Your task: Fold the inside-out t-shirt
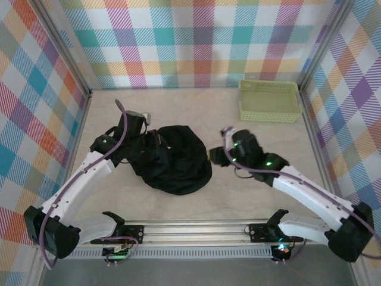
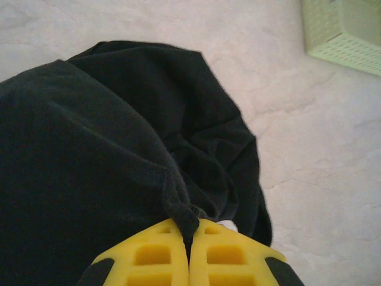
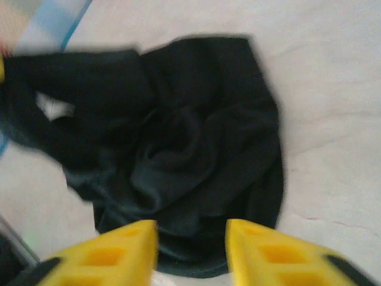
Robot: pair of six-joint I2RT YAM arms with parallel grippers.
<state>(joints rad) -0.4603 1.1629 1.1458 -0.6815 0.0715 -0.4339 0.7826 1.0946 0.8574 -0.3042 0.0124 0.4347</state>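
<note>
One black t-shirt (image 1: pixel 178 159) is lying bunched on the tabletop (image 1: pixel 262 140).
Left hand (image 2: pixel 189 238) is clenching its fabric; right hand (image 3: pixel 191 233) is hovering released.

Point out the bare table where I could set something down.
Free: the far strip between back wall and t-shirt, left of the basket; also between basket and right arm. Crowded: mid-table, around the t-shirt, left claw and right claw.

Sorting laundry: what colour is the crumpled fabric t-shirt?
The t-shirt is plain black, clearest from top external.
</note>
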